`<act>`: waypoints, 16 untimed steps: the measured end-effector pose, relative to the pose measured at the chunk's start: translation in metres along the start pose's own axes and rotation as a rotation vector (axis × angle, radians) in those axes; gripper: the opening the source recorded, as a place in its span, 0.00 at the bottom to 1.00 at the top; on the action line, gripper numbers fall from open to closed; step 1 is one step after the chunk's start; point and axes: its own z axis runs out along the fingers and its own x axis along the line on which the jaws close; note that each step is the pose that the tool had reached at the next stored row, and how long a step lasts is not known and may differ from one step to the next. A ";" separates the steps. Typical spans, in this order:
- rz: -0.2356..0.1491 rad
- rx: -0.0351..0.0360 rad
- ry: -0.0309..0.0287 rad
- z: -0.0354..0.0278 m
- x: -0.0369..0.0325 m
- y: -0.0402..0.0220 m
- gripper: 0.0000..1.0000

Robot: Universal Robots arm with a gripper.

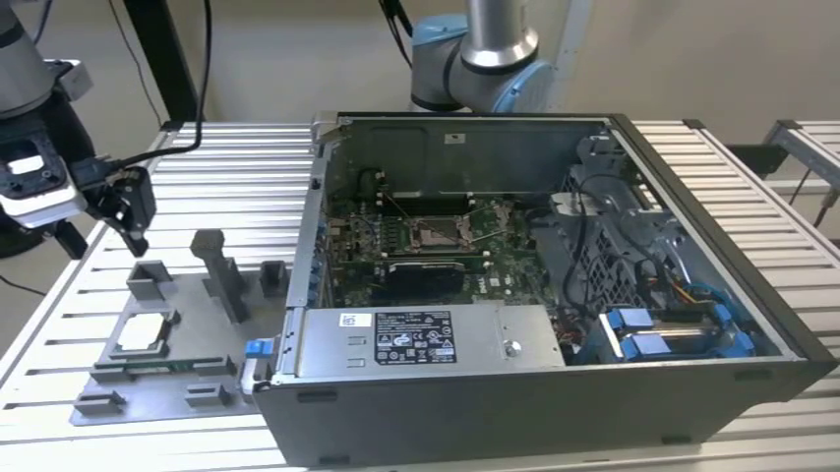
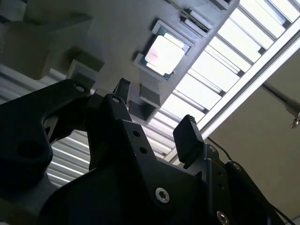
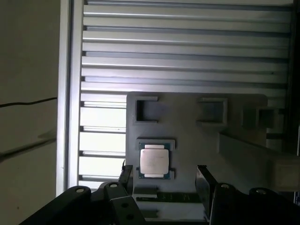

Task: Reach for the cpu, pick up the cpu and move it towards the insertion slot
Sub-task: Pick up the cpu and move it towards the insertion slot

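- Claw (image 1: 128,218) hangs wide open and empty, aimed downward, on the exterior view's left of the computer case (image 1: 525,413).
- Cpu (image 1: 142,334) lies flat in its grey fixture (image 1: 210,339) beside the case, below the claw and untouched; reaching seems the step in hand, and a grasp needs a centred descent.
- Insertion slot (image 1: 438,233) sits inside the case, well apart.

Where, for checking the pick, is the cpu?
The cpu lies on the grey fixture plate, at the exterior view's left, beside the computer case.
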 end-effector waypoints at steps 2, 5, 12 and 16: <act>0.000 0.0000 0.0001 0.0015 0.0000 -0.0001 1.00; 0.000 0.0000 0.0000 0.0038 0.0000 -0.0001 1.00; 0.000 0.0001 0.0001 0.0091 0.0001 -0.0003 1.00; 0.000 0.0000 0.0000 0.0117 0.0004 -0.0005 1.00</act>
